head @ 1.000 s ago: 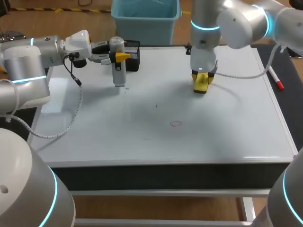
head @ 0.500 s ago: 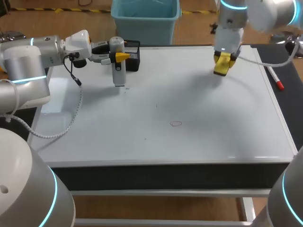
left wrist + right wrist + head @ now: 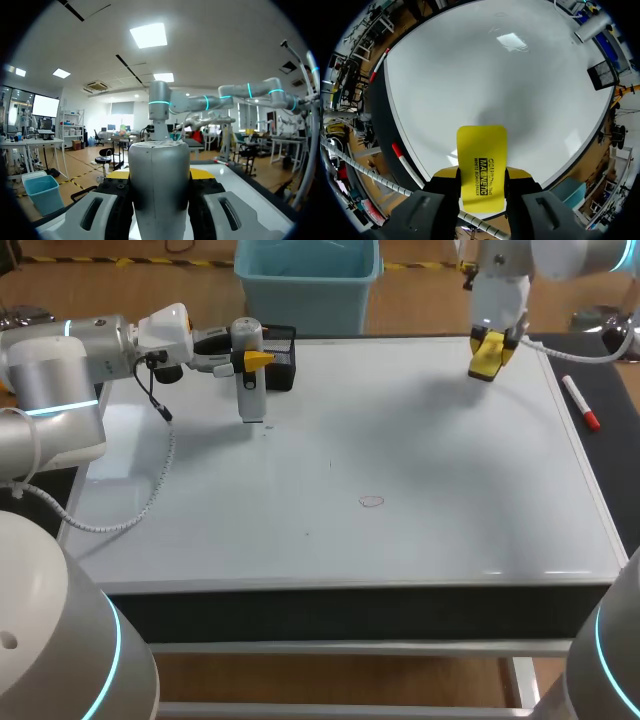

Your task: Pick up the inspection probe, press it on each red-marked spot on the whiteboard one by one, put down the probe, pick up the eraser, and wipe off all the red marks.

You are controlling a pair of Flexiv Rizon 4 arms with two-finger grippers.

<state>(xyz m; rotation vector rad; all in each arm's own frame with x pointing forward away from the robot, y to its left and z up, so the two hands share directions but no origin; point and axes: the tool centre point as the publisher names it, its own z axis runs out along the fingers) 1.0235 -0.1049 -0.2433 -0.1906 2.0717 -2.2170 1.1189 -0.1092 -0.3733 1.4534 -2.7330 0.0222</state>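
Eraser (image 3: 481, 160) — black-lettered — in right gripper (image 3: 481, 174), probe (image 3: 160, 165) in left gripper (image 3: 160, 176)

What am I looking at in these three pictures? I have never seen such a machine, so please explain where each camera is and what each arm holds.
This is one robot with two arms at a table. The wide picture comes from a camera above and behind it. The two round pictures come from cameras on the wrists, each looking along that arm's tool. A whiteboard covers the table, with one faint red ring near its middle. The left tool is shut on a grey inspection probe, held upright beside a black basket. The right tool is shut on a yellow eraser, above the board's far right part. A red-capped pen lies beside the board.
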